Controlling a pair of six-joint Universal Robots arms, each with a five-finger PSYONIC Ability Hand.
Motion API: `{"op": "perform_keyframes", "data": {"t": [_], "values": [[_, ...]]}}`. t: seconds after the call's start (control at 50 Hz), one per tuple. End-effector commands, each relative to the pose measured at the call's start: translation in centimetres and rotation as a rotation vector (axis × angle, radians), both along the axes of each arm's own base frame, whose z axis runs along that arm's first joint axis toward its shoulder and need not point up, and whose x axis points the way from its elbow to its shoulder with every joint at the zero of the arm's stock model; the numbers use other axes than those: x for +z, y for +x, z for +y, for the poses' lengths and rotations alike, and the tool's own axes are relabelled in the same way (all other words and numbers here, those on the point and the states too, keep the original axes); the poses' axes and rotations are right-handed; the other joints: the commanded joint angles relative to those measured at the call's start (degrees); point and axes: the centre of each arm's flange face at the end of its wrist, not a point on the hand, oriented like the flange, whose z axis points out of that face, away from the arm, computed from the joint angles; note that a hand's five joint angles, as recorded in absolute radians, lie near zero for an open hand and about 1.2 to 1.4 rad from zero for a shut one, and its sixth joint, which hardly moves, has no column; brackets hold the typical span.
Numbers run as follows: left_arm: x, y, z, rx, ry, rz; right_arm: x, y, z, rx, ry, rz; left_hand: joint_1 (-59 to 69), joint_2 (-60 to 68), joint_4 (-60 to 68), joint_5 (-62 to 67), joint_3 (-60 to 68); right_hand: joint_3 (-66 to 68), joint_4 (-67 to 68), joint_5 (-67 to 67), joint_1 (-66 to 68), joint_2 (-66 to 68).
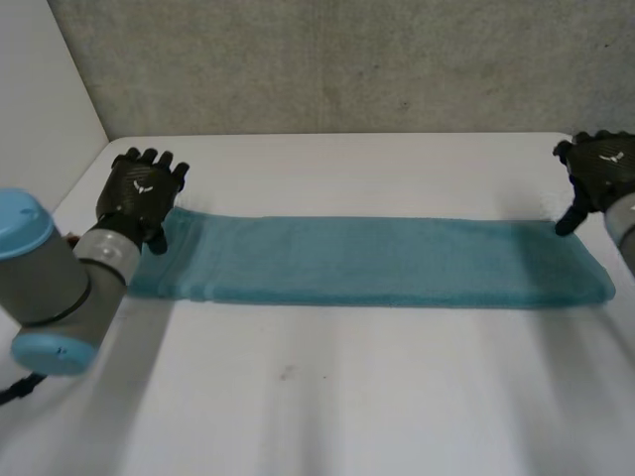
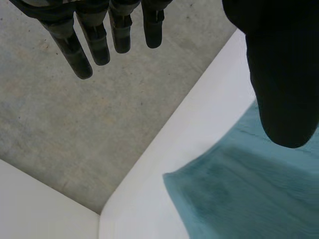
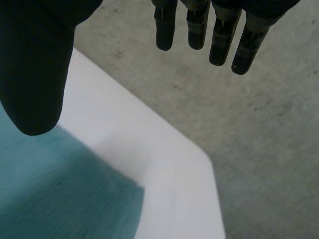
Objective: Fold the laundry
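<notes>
Lying as a long folded strip across the table (image 1: 327,397), reaching from near its left edge to near its right, the teal towel (image 1: 377,260) looks soft, light and limp, best pinched at its end corners. The left hand (image 1: 139,193) and right hand (image 1: 595,171) hang at opposite ends, fingers straight, thumbs apart, holding nothing; the left arm hides part of its left end.

A white table (image 1: 347,397) carries a long teal towel (image 1: 377,260) lying flat across it
</notes>
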Motion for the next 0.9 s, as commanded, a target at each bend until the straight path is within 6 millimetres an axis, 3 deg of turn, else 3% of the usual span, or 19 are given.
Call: {"op": "perform_keyframes", "data": {"t": [0.02, 0.08, 0.16, 0.22, 0.3, 0.62, 0.7, 0.72, 0.74, 0.78, 0.86, 0.9], "values": [[0.0, 0.9, 4.7, 0.001, 0.107, 0.125, -2.0, -3.1, 3.3, 0.051, 0.243, -0.041, -1.37, -1.82, -1.93, -2.7, -2.43, 1.73, 0.65, 0.28, 2.08, 1.35], [0.1, 1.3, 5.6, 0.011, 0.168, 0.277, -3.0, -4.0, 3.5, 0.052, 0.296, -0.059, -1.37, -1.82, -1.93, -2.7, -2.43, 8.46, 7.38, 7.01, 8.81, 8.08], [0.0, 1.5, 5.5, 0.022, 0.192, 0.357, -4.6, -5.0, 3.0, 0.057, 0.332, -0.082, -1.37, -1.82, -1.93, -2.7, -2.43, 13.85, 12.77, 12.4, 14.2, 13.47], [0.0, 1.8, 5.3, 0.035, 0.196, 0.38, -6.7, -5.7, 2.1, 0.09, 0.353, -0.11, -1.37, -1.82, -1.93, -2.7, -2.43, 18.21, 17.13, 16.76, 18.56, 17.83], [-0.3, 2.3, 5.1, 0.063, 0.206, 0.385, -7.8, -6.6, 1.5, 0.085, 0.353, -0.112, -1.37, -1.82, -1.93, -2.7, -2.43, 21.57, 20.49, 20.12, 21.92, 21.19], [-1.0, 2.2, 5.7, 0.058, 0.231, 0.375, -9.7, -7.3, 0.8, 0.076, 0.37, -0.062, -1.37, -1.82, -1.93, -2.7, -2.43, 23.43, 22.35, 21.98, 23.78, 23.05], [-1.0, 2.1, 5.7, 0.055, 0.231, 0.375, -9.9, -7.5, 0.4, 0.065, 0.359, -0.046, -1.37, -1.82, -1.93, -2.7, -2.43, 37.07, 35.99, 35.61, 37.41, 36.69], [-1.0, 2.1, 5.7, 0.055, 0.231, 0.375, -10.0, -7.6, 0.3, 0.059, 0.358, -0.044, -1.37, -1.82, -1.93, -2.7, -2.43, 44.06, 42.98, 42.61, 44.41, 43.68], [-1.1, 2.1, 5.8, 0.054, 0.233, 0.374, -10.2, -7.9, 0.0, 0.045, 0.356, -0.038, -1.37, -1.82, -1.93, -2.7, -2.43, 59.95, 58.87, 58.5, 60.3, 59.57], [-1.1, 2.1, 5.8, 0.054, 0.234, 0.374, -10.1, -8.2, -0.3, 0.021, 0.347, -0.028, -1.37, -1.82, -1.93, -2.7, -2.43, 67.55, 66.47, 66.09, 67.89, 67.17], [-1.2, 2.2, 5.8, 0.058, 0.237, 0.374, -9.7, -9.7, -1.1, -0.07, 0.32, 0.001, -1.37, -1.82, -1.93, -2.7, -2.43, 67.62, 66.54, 66.17, 67.97, 67.24], [-1.2, 2.3, 5.8, 0.061, 0.239, 0.373, -9.0, -12.1, -2.1, -0.206, 0.273, 0.054, -1.37, -1.82, -1.93, -2.7, -2.43, 67.62, 66.54, 66.17, 67.97, 67.24]]}}
